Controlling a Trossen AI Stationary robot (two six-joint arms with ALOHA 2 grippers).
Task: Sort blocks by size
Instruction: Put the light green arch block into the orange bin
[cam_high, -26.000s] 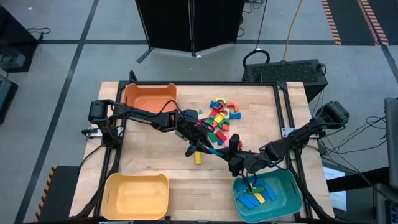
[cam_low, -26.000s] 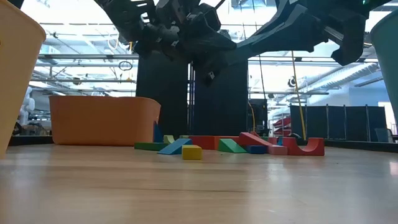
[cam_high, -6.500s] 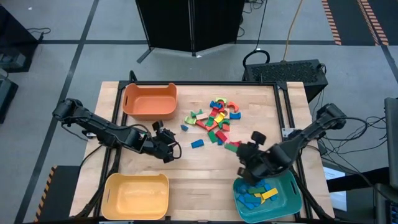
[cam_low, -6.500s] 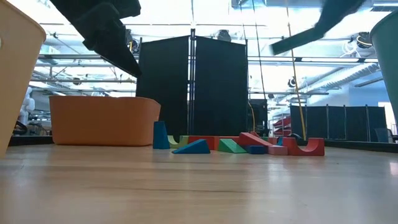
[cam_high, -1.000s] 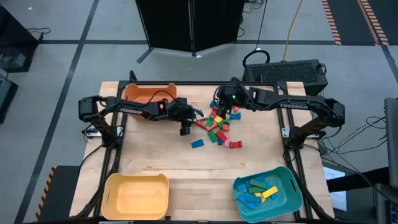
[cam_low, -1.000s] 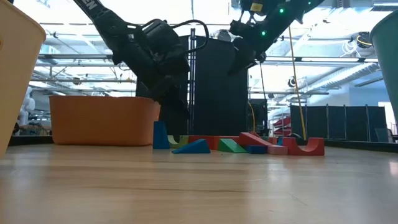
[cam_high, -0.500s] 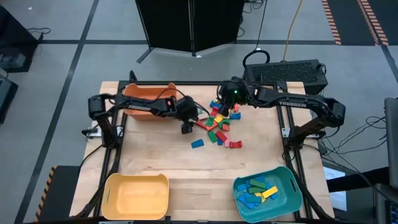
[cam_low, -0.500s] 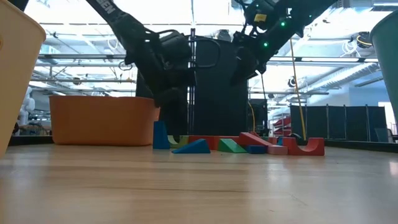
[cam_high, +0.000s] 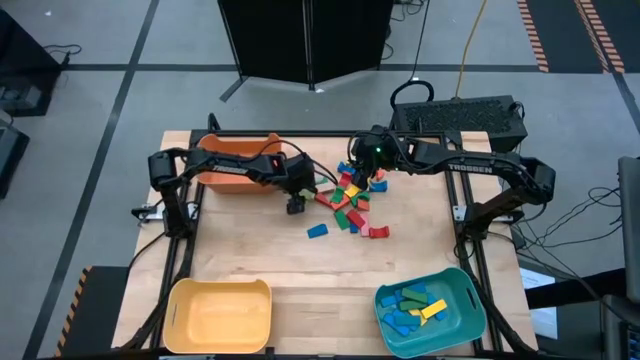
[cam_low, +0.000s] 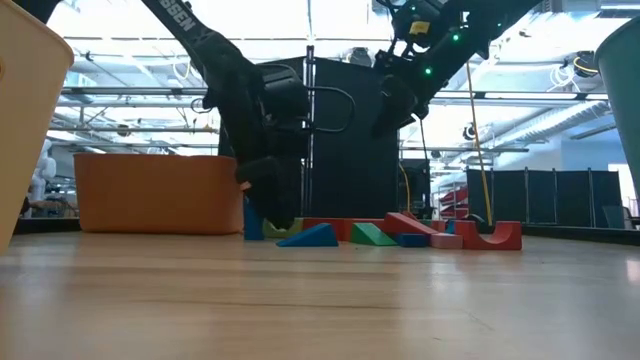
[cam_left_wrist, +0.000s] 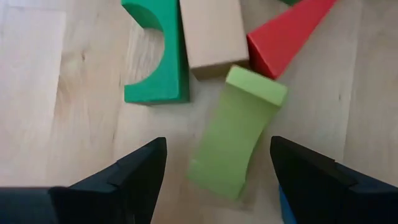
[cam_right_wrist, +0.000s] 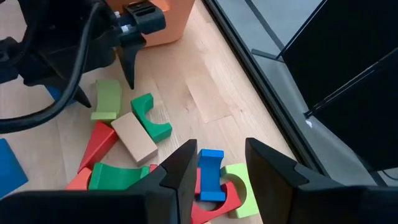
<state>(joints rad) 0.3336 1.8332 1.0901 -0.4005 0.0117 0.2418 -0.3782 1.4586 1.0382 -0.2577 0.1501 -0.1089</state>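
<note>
Light-green block (cam_left_wrist: 236, 129), dark-green arch (cam_left_wrist: 158, 56), red wedge (cam_left_wrist: 285, 36), orange bin (cam_high: 240, 160).

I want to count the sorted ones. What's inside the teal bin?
The teal bin holds a heap of blocks, mostly blue, with some green and two yellow. They overlap, so any lying underneath can't be seen or counted.
</note>
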